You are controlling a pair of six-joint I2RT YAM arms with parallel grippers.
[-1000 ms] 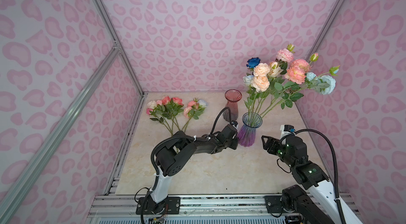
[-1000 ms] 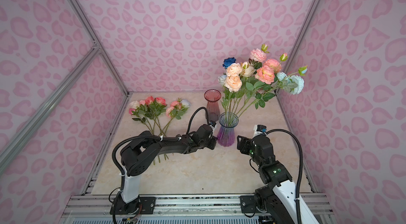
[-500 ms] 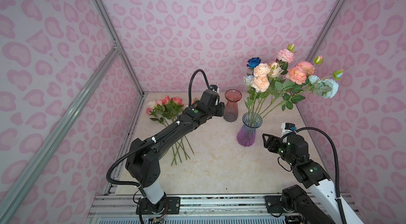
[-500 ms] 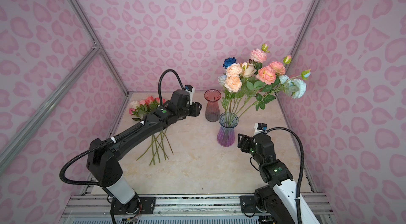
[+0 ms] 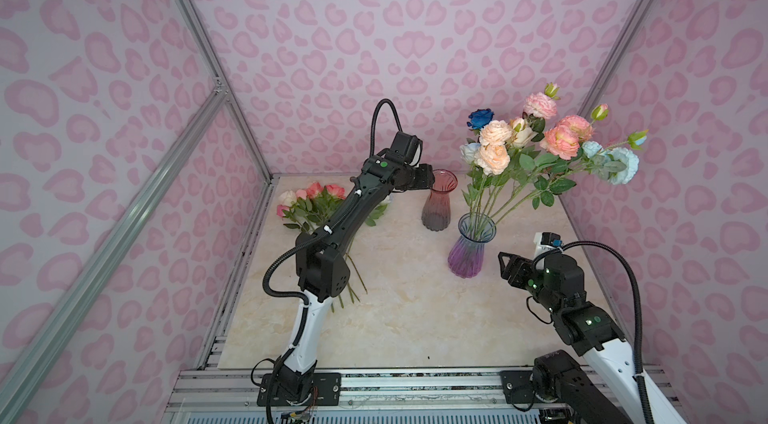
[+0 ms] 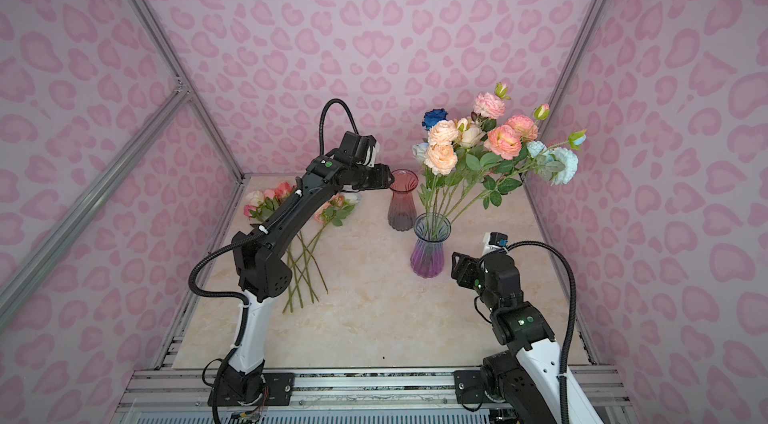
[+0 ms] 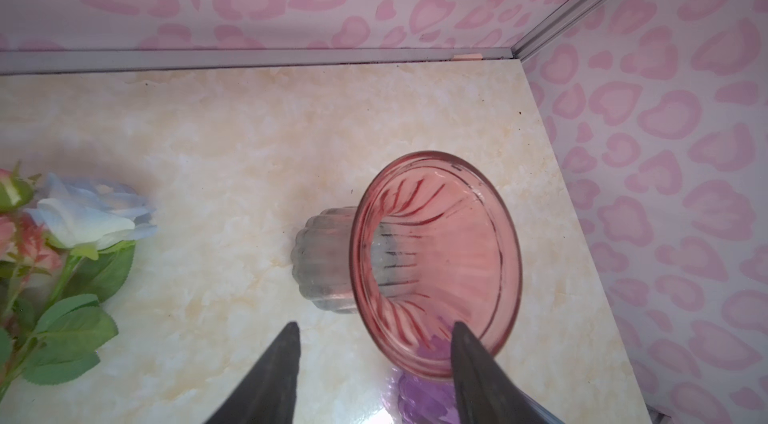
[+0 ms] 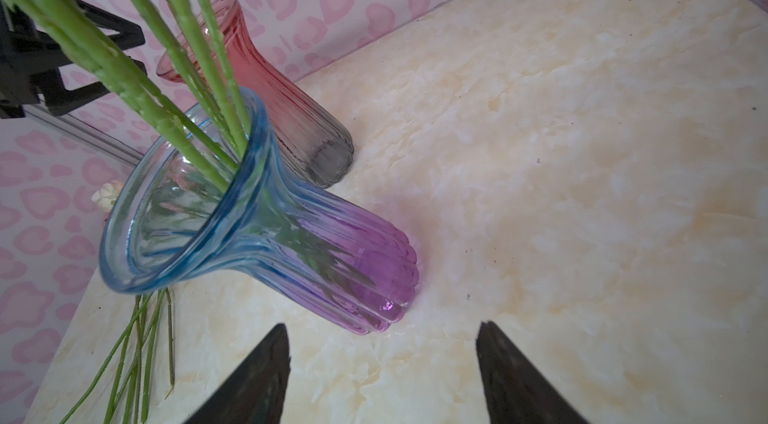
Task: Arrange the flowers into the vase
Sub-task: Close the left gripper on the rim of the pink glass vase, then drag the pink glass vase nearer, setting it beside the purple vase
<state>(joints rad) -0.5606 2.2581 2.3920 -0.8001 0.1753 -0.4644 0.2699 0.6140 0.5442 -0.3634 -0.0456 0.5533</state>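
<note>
Flowers point(image 5: 540, 143) stand in the purple vase point(image 5: 469, 251); the left gripper point(image 7: 374, 330), jaws now apart and empty, has swung to the red vase point(image 5: 438, 201). Loose stems point(image 5: 309, 205) at the tabletop's point(image 5: 415, 318) back-left corner remain; the right gripper point(image 8: 382, 330) gapes too.

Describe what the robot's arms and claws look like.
The left arm and right arm are black with white lower links, looping black ribbed cables and small green lights. The left claw and right claw have dark, tapering, pointed fingers.

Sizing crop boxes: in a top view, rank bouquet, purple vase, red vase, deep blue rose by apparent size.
bouquet
purple vase and red vase: too alike to rank, purple nearer
deep blue rose smallest
</note>
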